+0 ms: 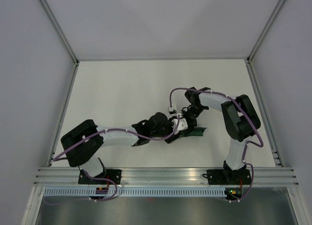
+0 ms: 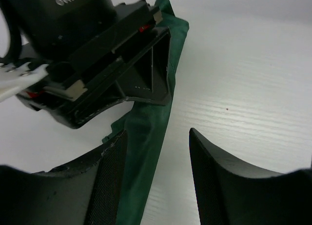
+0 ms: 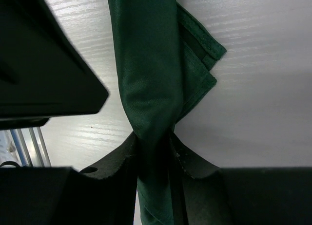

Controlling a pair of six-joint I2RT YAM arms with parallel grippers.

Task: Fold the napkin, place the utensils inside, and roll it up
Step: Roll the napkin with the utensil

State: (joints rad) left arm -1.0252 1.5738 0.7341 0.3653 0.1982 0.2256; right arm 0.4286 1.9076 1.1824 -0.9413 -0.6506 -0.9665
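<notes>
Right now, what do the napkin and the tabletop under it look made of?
The napkin looks like woven cloth, dark green with a slight sheen: it gathers in soft folds and has stitched hems. The tabletop is matte white with fine wood-like grain lines, perhaps laminate or painted wood; I cannot tell which.

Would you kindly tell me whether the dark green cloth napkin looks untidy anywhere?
Yes: the dark green cloth napkin is rolled unevenly. Its loose hemmed corners stick out sideways, just beyond where the right gripper pinches it.
</notes>
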